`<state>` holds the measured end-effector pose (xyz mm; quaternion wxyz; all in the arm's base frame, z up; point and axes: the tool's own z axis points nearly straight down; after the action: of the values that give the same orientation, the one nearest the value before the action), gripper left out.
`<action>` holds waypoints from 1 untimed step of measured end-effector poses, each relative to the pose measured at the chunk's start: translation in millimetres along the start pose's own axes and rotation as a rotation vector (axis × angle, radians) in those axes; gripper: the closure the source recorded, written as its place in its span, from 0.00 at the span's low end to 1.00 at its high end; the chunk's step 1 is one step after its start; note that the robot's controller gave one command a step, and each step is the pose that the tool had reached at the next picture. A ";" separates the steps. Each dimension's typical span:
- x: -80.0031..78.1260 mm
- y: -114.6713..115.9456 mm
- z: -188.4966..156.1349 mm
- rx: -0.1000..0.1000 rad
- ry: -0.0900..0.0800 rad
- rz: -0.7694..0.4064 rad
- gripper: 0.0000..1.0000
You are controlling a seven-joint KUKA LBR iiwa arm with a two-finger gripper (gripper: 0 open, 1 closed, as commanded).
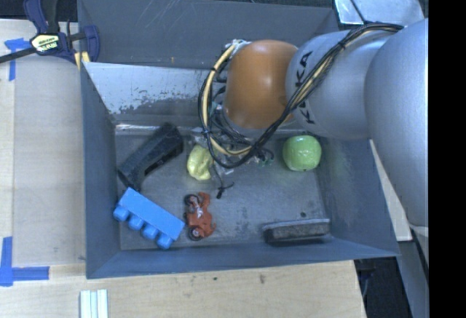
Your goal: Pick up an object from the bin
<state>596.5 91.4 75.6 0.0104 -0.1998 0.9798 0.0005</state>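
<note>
At the left of the bin lie a blue block and a black wedge, with a red toy further in. A pale yellow, rounded lump lies mid-bin, just beside the gripper, which hangs under the arm's orange cover. I cannot tell whether it is clenched or released. To the right are a green ball and a dark bar.

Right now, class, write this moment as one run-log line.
gripper: in bin, beside pale yellow lumpy fruit | right: round green apple | front: small red toy
</note>
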 end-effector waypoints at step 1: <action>0.0 -0.1 0.0 0.000 0.000 0.000 1.00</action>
<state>596.5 91.3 75.6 0.0104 -0.1998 0.9798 0.0004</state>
